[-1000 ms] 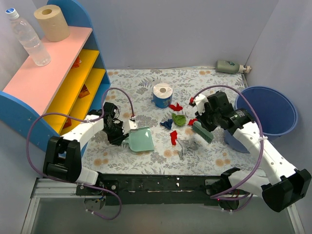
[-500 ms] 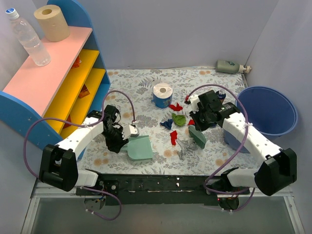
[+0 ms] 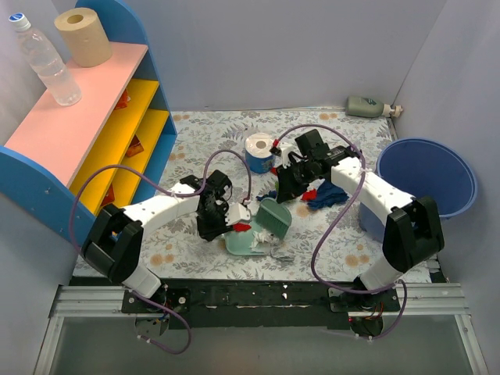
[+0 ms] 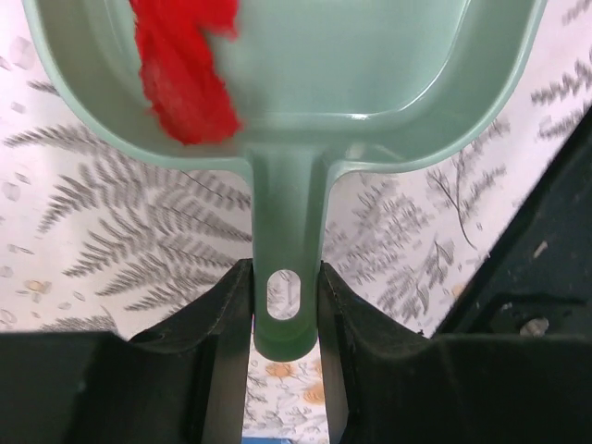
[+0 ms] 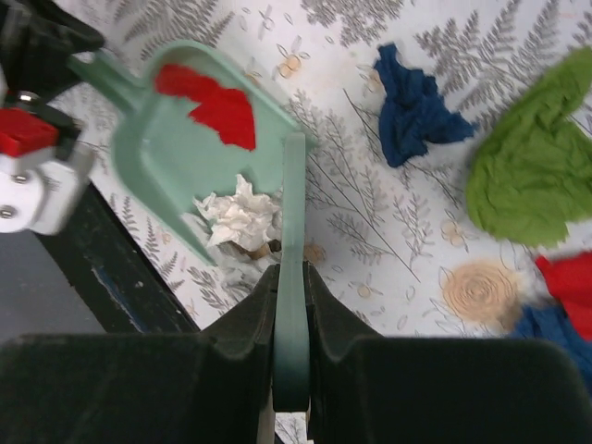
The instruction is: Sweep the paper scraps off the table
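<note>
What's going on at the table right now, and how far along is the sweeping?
The left hand holds the green dustpan by its handle over the table. The right hand grips the brush, set at the pan's mouth. One red scrap lies in the pan, and a pale crumpled wad sits at its mouth beside the brush. A green scrap, a dark blue scrap and another red piece are not yet swept.

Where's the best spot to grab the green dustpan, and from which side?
On the dustpan, take the narrow flat handle, coming in from its free end. It juts straight out from the scoop and is slim enough for a two-finger pinch. The left tool is shut on it that way, at the hang hole.
</note>
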`<state>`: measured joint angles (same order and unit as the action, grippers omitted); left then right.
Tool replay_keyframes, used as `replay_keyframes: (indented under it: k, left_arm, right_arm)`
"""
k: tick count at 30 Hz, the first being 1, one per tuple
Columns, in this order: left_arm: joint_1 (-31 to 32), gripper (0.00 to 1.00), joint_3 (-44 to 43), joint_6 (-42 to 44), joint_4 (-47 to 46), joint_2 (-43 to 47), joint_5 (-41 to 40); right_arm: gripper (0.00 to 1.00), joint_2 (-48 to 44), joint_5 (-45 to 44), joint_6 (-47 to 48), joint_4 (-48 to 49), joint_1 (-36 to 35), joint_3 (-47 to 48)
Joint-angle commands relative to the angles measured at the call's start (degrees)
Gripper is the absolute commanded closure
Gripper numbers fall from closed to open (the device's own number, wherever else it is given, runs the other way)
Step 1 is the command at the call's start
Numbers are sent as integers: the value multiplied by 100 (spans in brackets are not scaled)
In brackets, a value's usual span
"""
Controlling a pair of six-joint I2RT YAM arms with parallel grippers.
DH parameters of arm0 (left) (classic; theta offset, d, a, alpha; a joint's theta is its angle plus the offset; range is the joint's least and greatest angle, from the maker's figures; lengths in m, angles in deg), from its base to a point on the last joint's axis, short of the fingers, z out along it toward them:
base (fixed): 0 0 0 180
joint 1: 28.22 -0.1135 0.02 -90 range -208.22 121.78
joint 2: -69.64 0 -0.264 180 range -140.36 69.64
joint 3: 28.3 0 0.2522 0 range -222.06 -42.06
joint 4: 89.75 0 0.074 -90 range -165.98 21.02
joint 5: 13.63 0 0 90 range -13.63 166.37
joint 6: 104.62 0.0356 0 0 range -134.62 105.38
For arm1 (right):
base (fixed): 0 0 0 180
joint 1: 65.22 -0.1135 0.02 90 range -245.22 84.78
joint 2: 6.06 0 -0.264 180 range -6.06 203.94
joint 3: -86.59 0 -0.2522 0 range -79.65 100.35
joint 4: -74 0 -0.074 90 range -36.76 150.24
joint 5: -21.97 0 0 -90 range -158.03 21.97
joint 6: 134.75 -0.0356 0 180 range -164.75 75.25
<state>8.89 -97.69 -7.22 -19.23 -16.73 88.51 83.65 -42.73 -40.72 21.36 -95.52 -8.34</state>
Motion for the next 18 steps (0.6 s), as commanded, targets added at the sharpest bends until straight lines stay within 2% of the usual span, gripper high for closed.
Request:
replay_keyframes:
  k: [1,8,12,18]
  left_arm:
    - [43,100,-527,-529,-498,-204,148]
    - [34,100,-519,-573,-577,-215,201]
    - [-1,100,-457,-660,-551,163,131]
    - [-10,100,-395,-459,116,419,-291]
  right_arm:
    - [99,152,1003,-140,398,-11,541]
    - [99,-67,705,-158,30,376,1069]
    - [99,-549,-39,299,-322,517,1157]
    - [99,-999,-990,976,-788,517,868]
